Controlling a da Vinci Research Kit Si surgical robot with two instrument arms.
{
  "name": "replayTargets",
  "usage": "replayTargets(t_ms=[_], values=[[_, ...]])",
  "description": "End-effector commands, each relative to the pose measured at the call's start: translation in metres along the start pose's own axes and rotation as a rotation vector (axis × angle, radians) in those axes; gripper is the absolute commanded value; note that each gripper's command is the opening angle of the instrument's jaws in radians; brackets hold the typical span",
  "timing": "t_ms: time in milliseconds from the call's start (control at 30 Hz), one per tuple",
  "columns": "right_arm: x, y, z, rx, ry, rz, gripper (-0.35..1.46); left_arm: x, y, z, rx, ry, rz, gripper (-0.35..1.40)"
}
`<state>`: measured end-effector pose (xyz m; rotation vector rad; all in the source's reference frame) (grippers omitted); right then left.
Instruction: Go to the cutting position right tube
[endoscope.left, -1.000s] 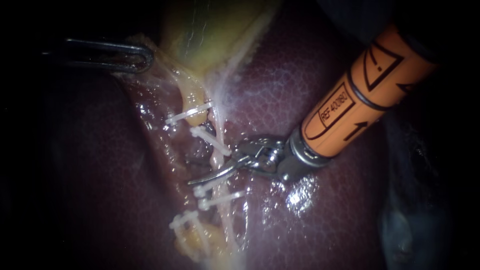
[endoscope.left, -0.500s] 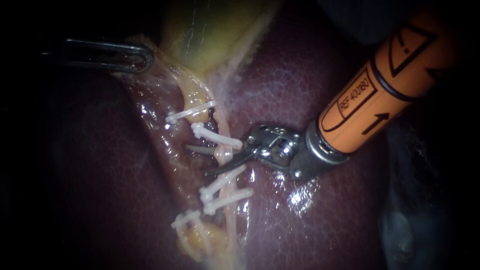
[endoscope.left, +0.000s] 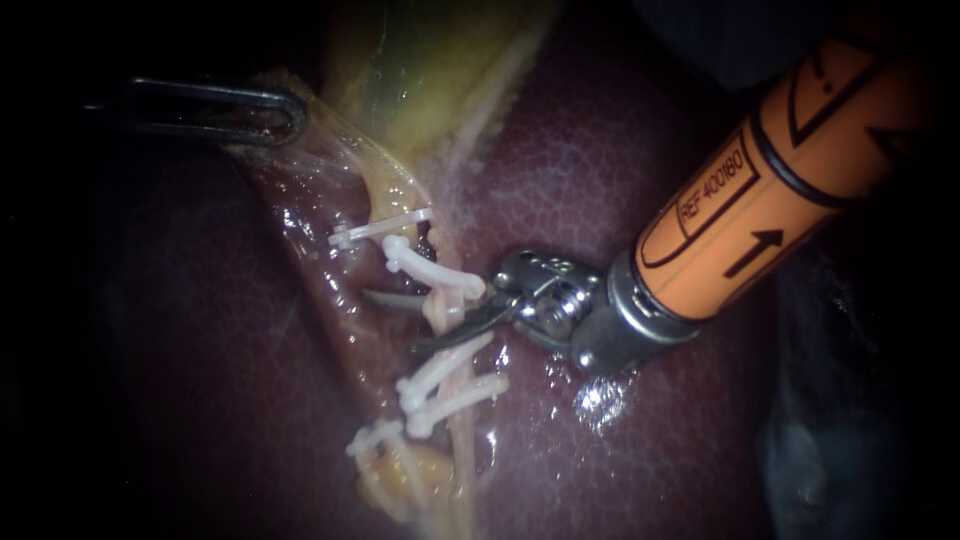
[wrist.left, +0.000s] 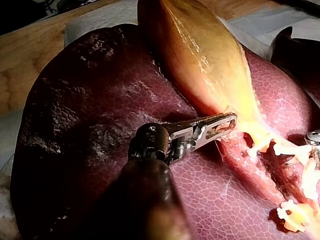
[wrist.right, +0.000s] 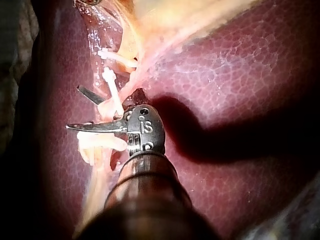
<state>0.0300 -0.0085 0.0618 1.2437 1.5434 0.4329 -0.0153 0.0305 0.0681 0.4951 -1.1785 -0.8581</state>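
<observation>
Endoscope view: your right instrument (endoscope.left: 392, 322) comes in from the upper right on an orange shaft, and its two thin curved blades stand spread. One blade lies behind the right tube (endoscope.left: 443, 312) and the other crosses in front of it, so the tube sits in the gap between them. I cannot tell whether either blade presses on it. The blades straddle the tube between an upper white clip (endoscope.left: 432, 273) and a lower pair of white clips (endoscope.left: 447, 378), all of which cross this same tube. The tube is pale and runs down over the dark red liver (endoscope.left: 570, 150), below the yellow gallbladder (endoscope.left: 420, 70).

In the right wrist view your right instrument (wrist.right: 73, 107) shows the same spread, with the tube (wrist.right: 107, 107) in the gap between its blades.

Your left instrument (endoscope.left: 285, 112) enters from the left. Its jaws are pressed together on the pale edge of the gallbladder, and the thin tissue there is stretched taut toward them. The left wrist view shows that instrument (wrist.left: 231, 120) pinching where the gallbladder (wrist.left: 200, 55) narrows.

The orange shaft carries black print.
</observation>
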Motion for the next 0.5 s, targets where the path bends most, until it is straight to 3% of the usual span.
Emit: replayTargets(t_ms=[33,500], values=[[-0.0002,0.0001,0.0001,0.007,0.013,0.008,0.9,0.0,0.0,0.0,0.0,0.0,0.0,-0.35],[-0.0005,0.0004,0.0002,0.0,0.021,0.03,0.9,0.0,0.0,0.0,0.0,0.0,0.0,-0.35]])
